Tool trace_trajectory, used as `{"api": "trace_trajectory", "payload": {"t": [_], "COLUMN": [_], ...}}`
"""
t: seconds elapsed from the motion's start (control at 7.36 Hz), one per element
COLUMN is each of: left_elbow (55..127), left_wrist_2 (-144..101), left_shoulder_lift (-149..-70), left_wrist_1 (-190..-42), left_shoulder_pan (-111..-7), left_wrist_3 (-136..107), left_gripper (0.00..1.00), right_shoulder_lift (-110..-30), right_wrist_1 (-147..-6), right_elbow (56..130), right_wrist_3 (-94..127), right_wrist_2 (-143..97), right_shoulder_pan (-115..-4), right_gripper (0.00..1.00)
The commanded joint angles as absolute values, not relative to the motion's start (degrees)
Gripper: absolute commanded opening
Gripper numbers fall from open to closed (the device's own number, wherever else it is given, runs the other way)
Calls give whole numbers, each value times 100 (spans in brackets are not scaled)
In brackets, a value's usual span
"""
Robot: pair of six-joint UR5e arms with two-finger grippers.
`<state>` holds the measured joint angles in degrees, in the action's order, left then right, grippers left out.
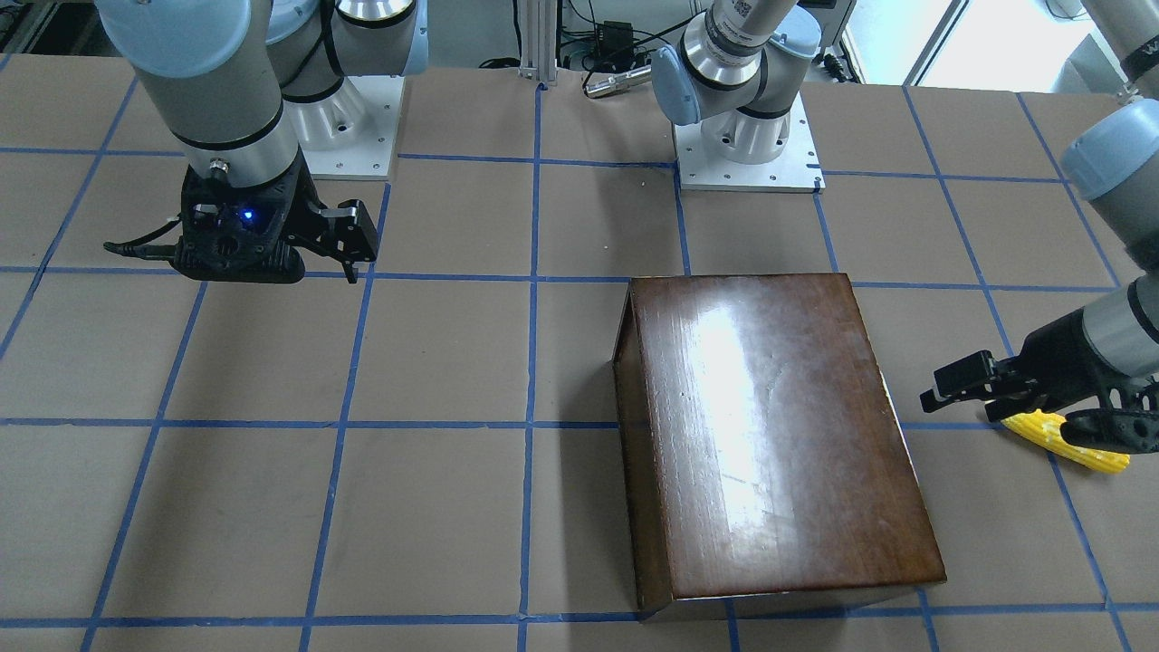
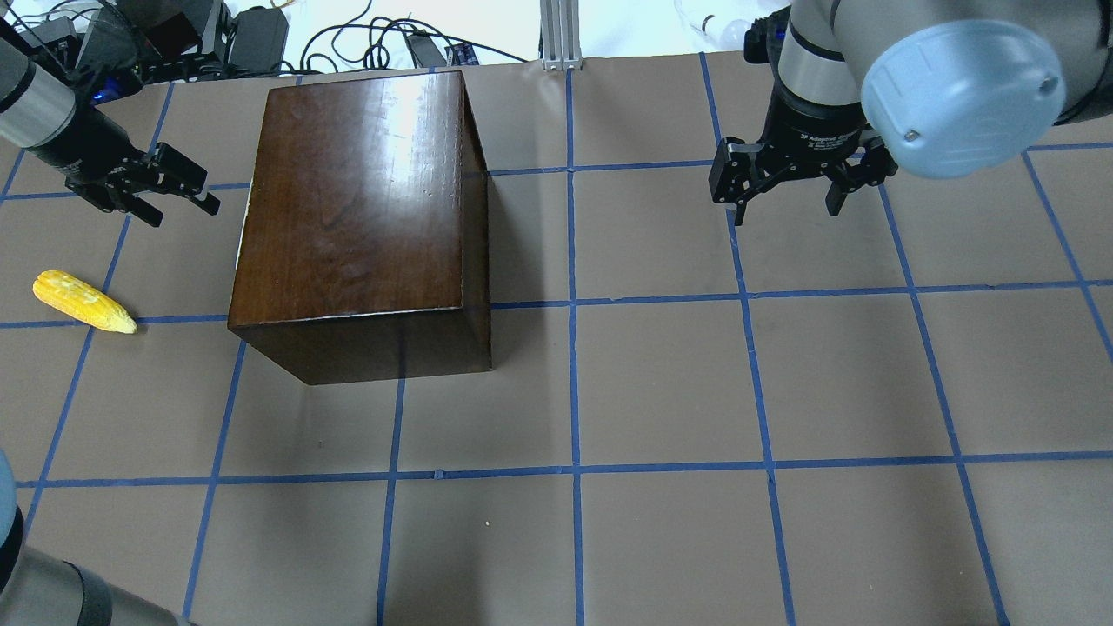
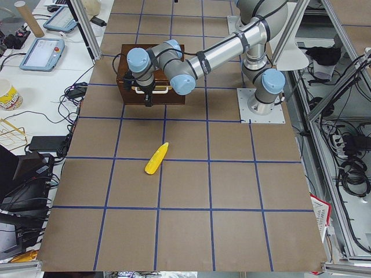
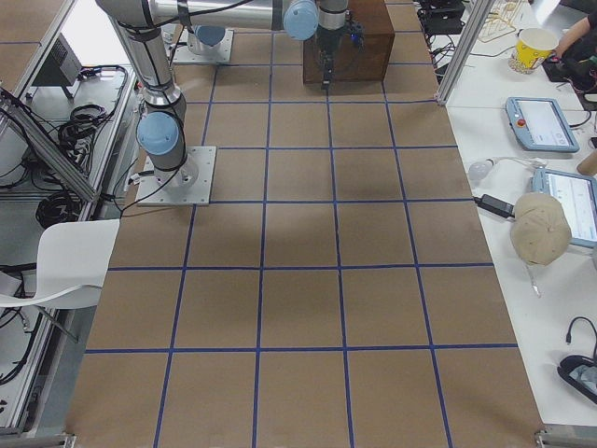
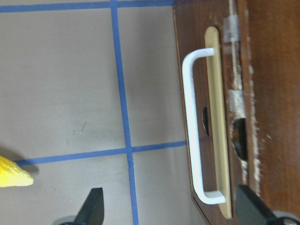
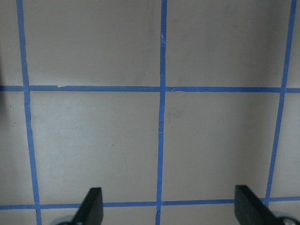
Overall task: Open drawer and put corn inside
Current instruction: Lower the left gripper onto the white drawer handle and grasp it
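Brown paper table (image 2: 661,382), blue tape grid. Left gripper (image 2: 187,196) is spread wide and holds nothing; we see it hanging near the box (image 2: 356,200), at its left face, not touching. Its wrist view gives what overhead can't: the drawer (image 5: 190,33) front with a white handle (image 5: 193,131), shut into the box. The handle sits in the gap between the two fingertips (image 5: 93,208), further ahead. Right gripper (image 2: 783,204) is also wide apart and empty, pointing down over the table well to the right of the box. Its wrist view has only tape grid between its fingertips (image 6: 91,206).

Corn (image 2: 83,301) lies flat on the table on the robot's left of the box, apart from it, pointed end toward the box. In the front view the left gripper overlaps the corn. Overhead shows a clear gap, with the corn nearer the robot than the gripper. Left wrist view catches just the corn's tip at its edge. Left side view shows the corn out in front of the drawer front.
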<state>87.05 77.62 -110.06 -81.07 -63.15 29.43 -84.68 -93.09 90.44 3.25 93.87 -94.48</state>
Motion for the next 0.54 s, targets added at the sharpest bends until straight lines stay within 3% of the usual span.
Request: {"api": "trace_trajectory", "payload": {"t": [0.0, 0.41], "left_elbow": [8771, 8850], "left_wrist_2": [7491, 7374], "left_shoulder_lift": [-11126, -11197], "left_wrist_1": [-8103, -8103], "left_shoulder_pan": [-6310, -6302], "left_wrist_3": [2936, 2935], "left_gripper": [100, 100], "right_shoulder_lift": [-8464, -8464], "right_wrist_1": [-9308, -9308], "right_elbow": [9044, 9035], "right_wrist_3": [325, 325], "right_wrist_2": [9387, 9387], "right_shoulder_pan": [-9448, -9448], "right_gripper": [100, 100]}}
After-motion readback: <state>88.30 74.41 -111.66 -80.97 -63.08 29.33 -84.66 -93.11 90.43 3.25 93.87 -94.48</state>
